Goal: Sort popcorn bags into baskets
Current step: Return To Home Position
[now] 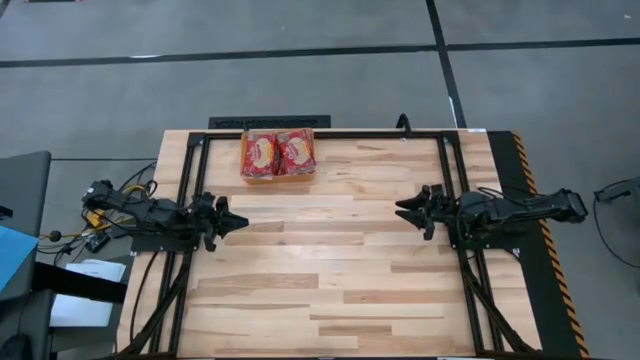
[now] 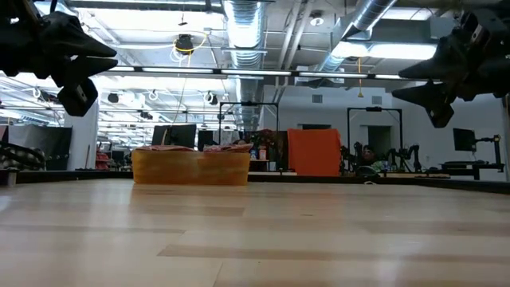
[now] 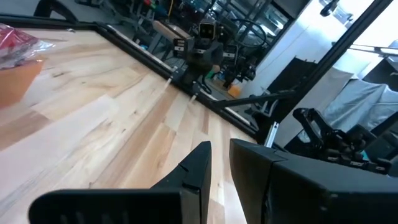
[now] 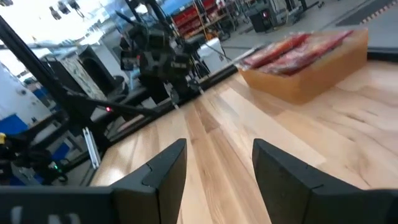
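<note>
The orange basket [image 1: 277,180] stands by the table's far edge, left of centre, and rests on its base. Red popcorn bags [image 1: 264,152] lie flat inside it, two abreast on top, with yellow-orange panels facing up. The low view shows the basket's wall [image 2: 191,169] with the bags' edges just above its rim. My left gripper [image 1: 240,215] hovers nearly closed over the table's left side, well clear of the basket on its near side. My right gripper [image 1: 402,208] hovers open over the right side. In the right wrist view the basket [image 4: 311,71] and the bags [image 4: 292,48] lie ahead of the open fingers.
Bare wooden table top [image 1: 330,270] stretches between and in front of both grippers. A black frame rail [image 1: 330,133] runs along the far edge behind the basket. Cables and equipment sit off the table's left side [image 1: 90,225].
</note>
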Controlling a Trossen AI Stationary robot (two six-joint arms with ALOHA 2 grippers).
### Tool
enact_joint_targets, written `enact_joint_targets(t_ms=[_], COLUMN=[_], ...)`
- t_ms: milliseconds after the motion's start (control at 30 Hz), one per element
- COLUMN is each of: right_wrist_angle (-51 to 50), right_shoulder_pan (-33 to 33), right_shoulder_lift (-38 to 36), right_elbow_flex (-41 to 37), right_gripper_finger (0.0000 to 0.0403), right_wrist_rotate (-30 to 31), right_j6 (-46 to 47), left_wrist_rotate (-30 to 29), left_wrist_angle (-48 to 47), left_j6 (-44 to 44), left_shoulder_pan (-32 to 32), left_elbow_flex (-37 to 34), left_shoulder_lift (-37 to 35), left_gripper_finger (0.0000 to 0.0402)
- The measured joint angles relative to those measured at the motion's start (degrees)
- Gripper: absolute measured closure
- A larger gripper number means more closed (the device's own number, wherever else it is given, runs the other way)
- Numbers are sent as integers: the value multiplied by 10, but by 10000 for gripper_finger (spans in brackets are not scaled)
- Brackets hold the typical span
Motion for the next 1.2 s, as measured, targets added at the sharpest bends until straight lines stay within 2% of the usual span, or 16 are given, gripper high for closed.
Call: enact_joint_targets(t_ms=[1200], right_wrist_angle=[-30], right_shoulder_pan=[0], right_shoulder_lift=[0], right_elbow_flex=[1], right_gripper_finger=[202], right_wrist_rotate=[-2], right_j6=[-1], left_wrist_rotate=[0], left_wrist_angle=[0], left_j6=[0], left_shoulder_pan=[0], left_elbow_flex=[-1], left_shoulder_lift=[0], left_gripper_finger=[354])
